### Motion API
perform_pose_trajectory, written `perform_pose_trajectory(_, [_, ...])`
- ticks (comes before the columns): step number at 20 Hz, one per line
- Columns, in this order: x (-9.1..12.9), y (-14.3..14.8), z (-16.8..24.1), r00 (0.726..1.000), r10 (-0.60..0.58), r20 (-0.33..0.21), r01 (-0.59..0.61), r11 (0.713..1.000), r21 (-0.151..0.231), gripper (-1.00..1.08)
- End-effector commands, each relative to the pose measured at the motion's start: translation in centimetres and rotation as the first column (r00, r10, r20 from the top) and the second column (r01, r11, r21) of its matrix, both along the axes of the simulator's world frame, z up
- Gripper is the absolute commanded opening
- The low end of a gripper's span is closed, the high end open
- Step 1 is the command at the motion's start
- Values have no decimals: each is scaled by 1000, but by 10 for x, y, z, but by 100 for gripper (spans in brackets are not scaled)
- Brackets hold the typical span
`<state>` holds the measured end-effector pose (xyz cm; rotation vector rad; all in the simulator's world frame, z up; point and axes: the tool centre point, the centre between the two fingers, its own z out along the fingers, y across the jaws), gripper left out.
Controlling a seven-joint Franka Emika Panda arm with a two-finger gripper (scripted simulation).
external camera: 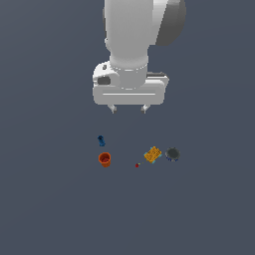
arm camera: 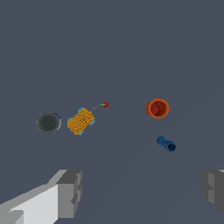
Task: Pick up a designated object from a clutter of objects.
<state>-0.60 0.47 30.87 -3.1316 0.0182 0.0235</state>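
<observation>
Below, tiny dark-blue elongated piece (external camera: 101,141), slightly waisted, beside orange-red cup (external camera: 104,159), gripper (external camera: 129,108) spread wide, empty

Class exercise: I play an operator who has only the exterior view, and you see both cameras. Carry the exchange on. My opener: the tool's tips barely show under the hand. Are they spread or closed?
Observer: Spread. In the wrist view the tool has its fingers wide apart, with nothing between them.
Operator: The blue piece is a blob for me. What shape is it?
Observer: The blue piece is elongated and stands upright.
Operator: Is the red speck loose?
Observer: It seems not. A thin line joins the red speck to the checkered block.
</observation>
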Motion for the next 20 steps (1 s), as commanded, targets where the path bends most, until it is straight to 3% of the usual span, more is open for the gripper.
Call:
perform_pose_trajectory(1, [0,0,0,1000,0,0,0,1000,0,100])
perform_pose_trajectory(10, [2,6,11,998,54,37,-53,998,-17,100])
perform_pose_trajectory(20, [3,-6,-10,999,3,34,-3,1000,-9,100])
